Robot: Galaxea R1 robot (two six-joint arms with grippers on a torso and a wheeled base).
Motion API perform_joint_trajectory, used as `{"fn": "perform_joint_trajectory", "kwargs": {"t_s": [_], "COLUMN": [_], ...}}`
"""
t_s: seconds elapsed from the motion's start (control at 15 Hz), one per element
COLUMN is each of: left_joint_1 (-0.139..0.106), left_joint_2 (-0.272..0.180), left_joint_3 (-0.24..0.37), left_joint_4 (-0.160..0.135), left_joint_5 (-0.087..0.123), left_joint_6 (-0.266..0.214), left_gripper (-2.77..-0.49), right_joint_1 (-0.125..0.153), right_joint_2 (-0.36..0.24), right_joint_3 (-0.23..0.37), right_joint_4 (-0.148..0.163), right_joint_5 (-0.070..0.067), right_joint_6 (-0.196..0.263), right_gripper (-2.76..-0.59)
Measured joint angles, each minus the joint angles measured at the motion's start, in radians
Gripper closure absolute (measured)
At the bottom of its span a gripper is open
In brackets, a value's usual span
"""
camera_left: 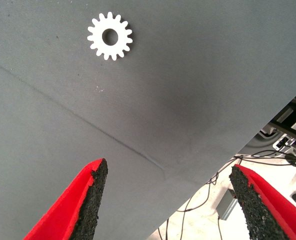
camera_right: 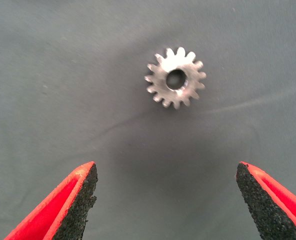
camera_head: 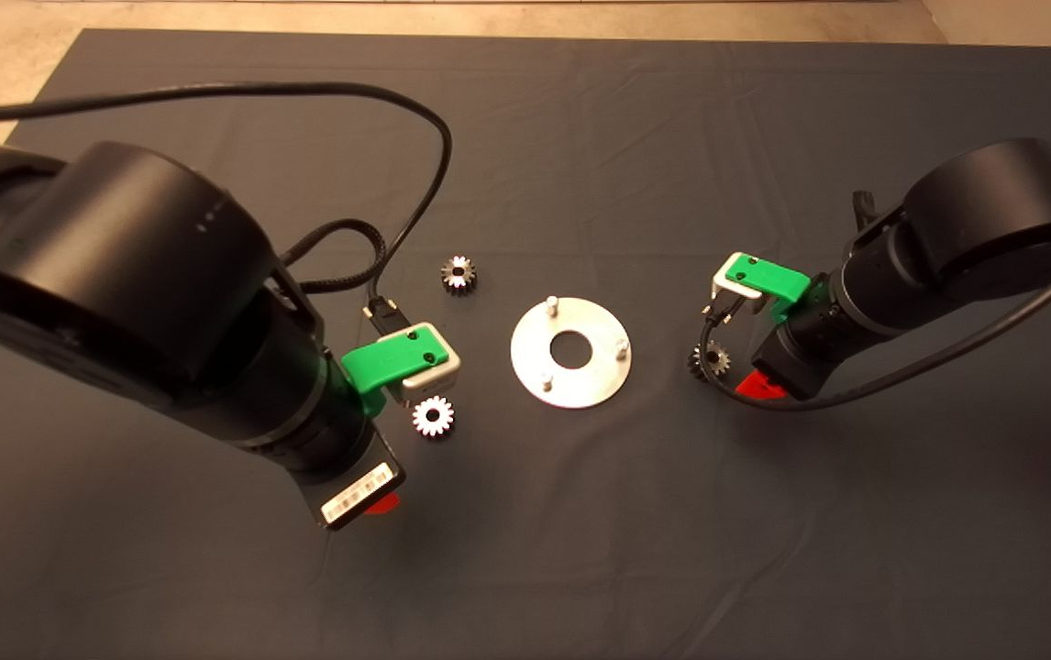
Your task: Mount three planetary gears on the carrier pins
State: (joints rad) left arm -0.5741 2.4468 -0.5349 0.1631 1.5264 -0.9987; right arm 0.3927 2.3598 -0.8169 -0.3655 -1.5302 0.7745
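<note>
Planetary gears: three lie flat on the dark mat (camera_head: 580, 513), none on a pin. One (camera_head: 458, 273) sits beyond the disc toward the left arm's side, apart from it. A second (camera_head: 433, 416) lies near the disc's left edge, just beside the left gripper's green housing. A third (camera_head: 709, 359) lies to the disc's right, partly under the right arm's cable.
Carrier pins: three short studs (camera_head: 550, 302) stand upright on the round silver disc (camera_head: 599, 376) at mid-mat, all bare.
Left gripper (camera_left: 170, 200): over the mat near its edge, fingers spread wide and holding nothing; the bright gear (camera_left: 110, 36) lies well ahead of the pads.
Right gripper (camera_right: 167, 200): above the mat, fingers spread wide, empty; its gear (camera_right: 176, 78) lies ahead of the gap, untouched.
Beyond the mat: cables on the floor (camera_left: 268, 165).
</note>
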Motion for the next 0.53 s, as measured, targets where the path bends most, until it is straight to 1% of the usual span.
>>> {"fn": "perform_joint_trajectory", "kwargs": {"t_s": [0.2, 0.53], "left_joint_1": [0.000, 0.000], "left_joint_2": [0.003, 0.003], "left_joint_3": [0.000, 0.000], "left_joint_4": [0.000, 0.000], "left_joint_5": [0.000, 0.000], "left_joint_6": [0.002, 0.003], "left_gripper": [-1.76, -1.76], "right_joint_1": [-0.003, -0.018], "right_joint_2": [0.000, 0.000], "right_joint_3": [-0.017, -0.052], "right_joint_4": [-0.005, -0.012], "right_joint_5": [0.001, 0.000], "right_joint_6": [-0.017, -0.030], "right_gripper": [-2.06, -2.06]}}
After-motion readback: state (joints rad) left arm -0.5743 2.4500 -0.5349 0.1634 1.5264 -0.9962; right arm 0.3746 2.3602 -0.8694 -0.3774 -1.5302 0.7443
